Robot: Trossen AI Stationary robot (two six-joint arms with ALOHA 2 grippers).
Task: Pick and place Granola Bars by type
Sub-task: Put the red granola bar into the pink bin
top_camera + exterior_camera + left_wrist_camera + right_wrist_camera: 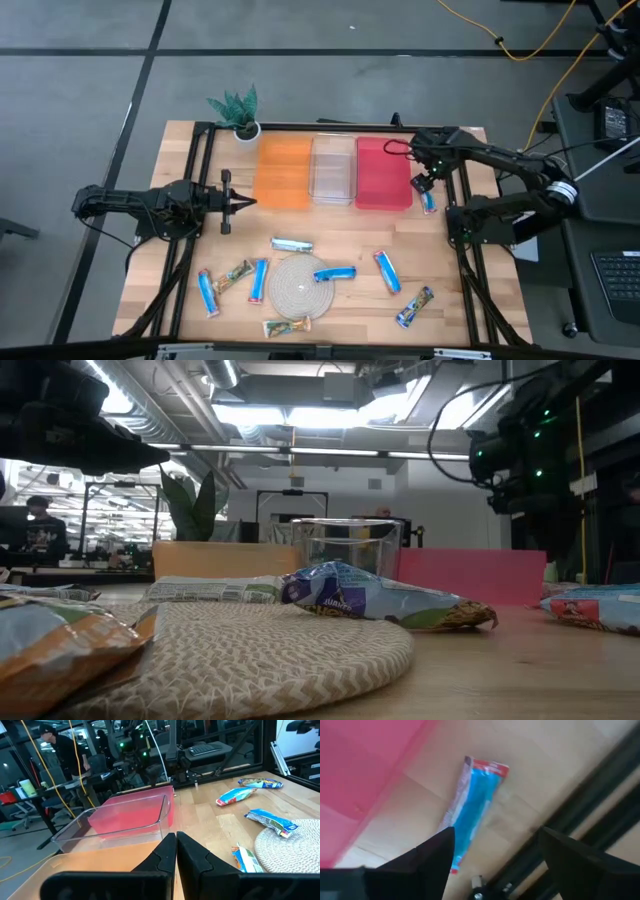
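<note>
We view the sorting layout from above. Three bins stand side by side at the far edge of the desk (470, 290): an orange bin (283, 172), a clear bin (333, 170) and a red bin (382, 172), presumably one for each bar type. Most Granola Bars (335, 273) lie scattered near the front edge, on and around the round woven mat (303, 285), so each must be carried across to a bin.

The right gripper (424, 185) hangs above a blue bar (472, 800) that lies flat on the desk just beside the red bin's outer wall. We see its fingers (432, 855) spread wide on either side of the bar and gripping nothing, a stance we judge suited to descending over a thin wrapper.

The left gripper (243, 203) waits near the orange bin's outer wall with its fingers (165, 855) pressed together and empty, clear of the right arm's work. A potted plant (240, 110) stands at the desk's far corner beside the orange bin.
</note>
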